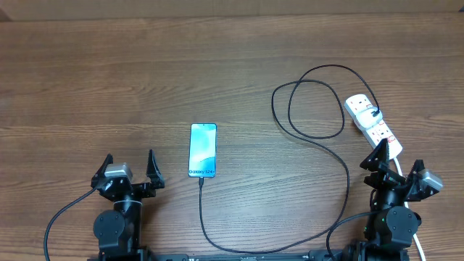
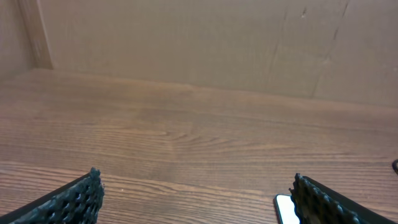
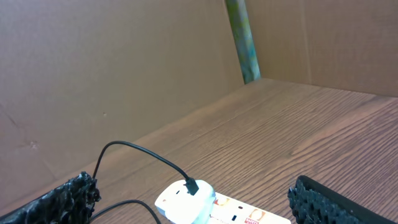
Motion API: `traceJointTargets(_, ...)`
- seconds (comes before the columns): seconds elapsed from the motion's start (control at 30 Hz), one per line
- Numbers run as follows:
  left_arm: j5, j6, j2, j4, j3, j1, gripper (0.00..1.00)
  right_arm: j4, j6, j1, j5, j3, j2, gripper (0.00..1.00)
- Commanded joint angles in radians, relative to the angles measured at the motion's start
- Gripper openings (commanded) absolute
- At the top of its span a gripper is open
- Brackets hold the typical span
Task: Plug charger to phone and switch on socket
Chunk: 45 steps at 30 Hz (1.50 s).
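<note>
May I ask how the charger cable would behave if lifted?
Probably floppy: the cable lies in loose loops, so it should sag and trail. It looks thin and light, so a grip may slip. One end sits in the socket, so pulling might drag that.

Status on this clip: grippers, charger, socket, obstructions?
Left gripper, right gripper open, empty. Charger tip at bottom edge of phone; seating unclear. Socket just ahead of right gripper. Nothing blocking.

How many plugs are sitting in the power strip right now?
1: a white adapter in a middle socket of the power strip. The strip's near end is partly covered by the right gripper, so another plug could be hidden there.
</note>
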Motion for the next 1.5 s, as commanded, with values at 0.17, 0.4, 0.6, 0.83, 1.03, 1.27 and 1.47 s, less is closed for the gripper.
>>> traceJointTargets(0.17,0.005,-0.034,0.073,-0.001,-0.005,-0.003,0.99,0.006,0.003,-0.002,0.006,-0.010,-0.011,1.00)
traceJointTargets(0.4,0.004,-0.033,0.085,0.009,-0.005,-0.003,0.99,0.006,0.003,-0.002,0.006,-0.010,-0.011,1.00)
traceJointTargets(0.6,0.003,-0.033,0.086,0.000,-0.005,-0.003,0.99,0.006,0.003,-0.002,0.006,-0.010,-0.011,1.00)
traceJointTargets(0.83,0.003,-0.033,0.086,0.000,-0.005,-0.003,1.00,0.006,0.003,-0.002,0.006,-0.010,-0.011,1.00)
traceJointTargets(1.03,0.001,-0.033,-0.007,0.001,-0.005,-0.010,1.00,0.006,0.003,-0.002,0.006,-0.010,-0.011,1.00)
traceJointTargets(1.27,0.001,-0.030,-0.016,0.000,-0.006,-0.037,1.00,0.006,0.003,-0.002,0.006,-0.010,-0.011,1.00)
traceJointTargets(1.47,0.002,-0.031,-0.016,0.001,-0.006,-0.140,1.00,0.006,0.003,-0.002,0.006,-0.010,-0.011,1.00)
